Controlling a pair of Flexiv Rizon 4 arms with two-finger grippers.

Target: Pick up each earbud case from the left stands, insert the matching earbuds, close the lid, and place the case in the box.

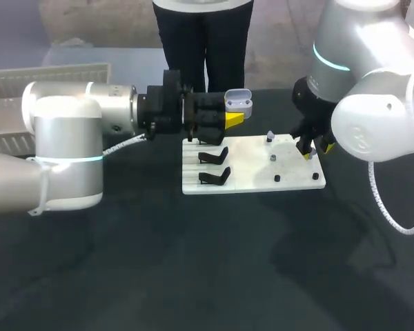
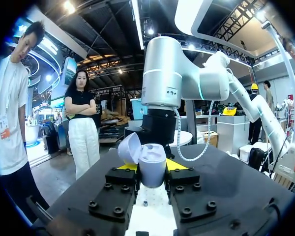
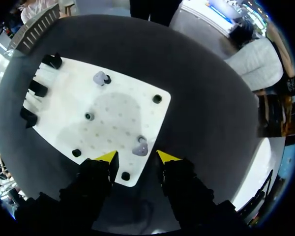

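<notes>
A lavender earbud case [image 1: 239, 101] with its lid up hangs above the white board's [image 1: 252, 181] back edge, and my left gripper [image 1: 233, 118] is shut on its lower half. In the left wrist view the case [image 2: 152, 164] sits clamped between the yellow-tipped fingers [image 2: 128, 167], with its lid [image 2: 129, 147] tilted to one side. My right gripper [image 3: 137, 157] stands open over the board's right corner. A lavender earbud [image 3: 140, 146] rests just ahead of and between its tips, touching neither. A second earbud [image 3: 101, 77] stands farther along the board.
Three black stands [image 1: 214, 155] line the board's left side and hold nothing. Small black pegs [image 3: 157, 98] dot its right half. A grey slatted box [image 1: 48, 72] sits at the table's far left, behind my left arm.
</notes>
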